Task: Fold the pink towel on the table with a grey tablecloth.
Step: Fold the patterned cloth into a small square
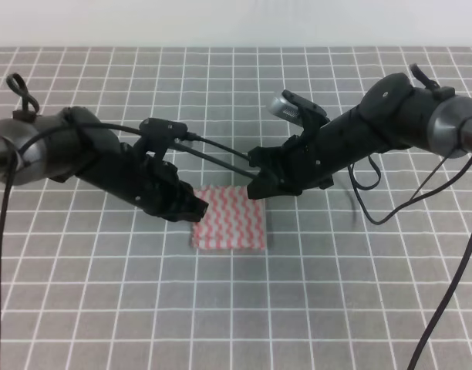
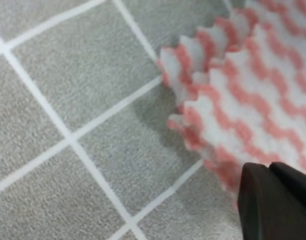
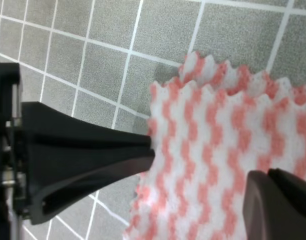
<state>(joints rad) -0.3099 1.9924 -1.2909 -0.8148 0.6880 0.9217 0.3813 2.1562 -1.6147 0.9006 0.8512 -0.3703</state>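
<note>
Grey gridded desk [image 1: 313, 293] fills the frame; pink towel [image 1: 230, 218] lies centre, already doubled. Left gripper [image 1: 191, 208] and right gripper [image 1: 259, 183] flank its upper corners, jaw states unclear, probably about to withdraw.

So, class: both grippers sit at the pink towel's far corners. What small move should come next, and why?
Probably withdraw both grippers from the far corners, as the fold is done. The left gripper and right gripper flank the pink towel, which lies flat on the table with a grey tablecloth; neither visibly grips it.
</note>
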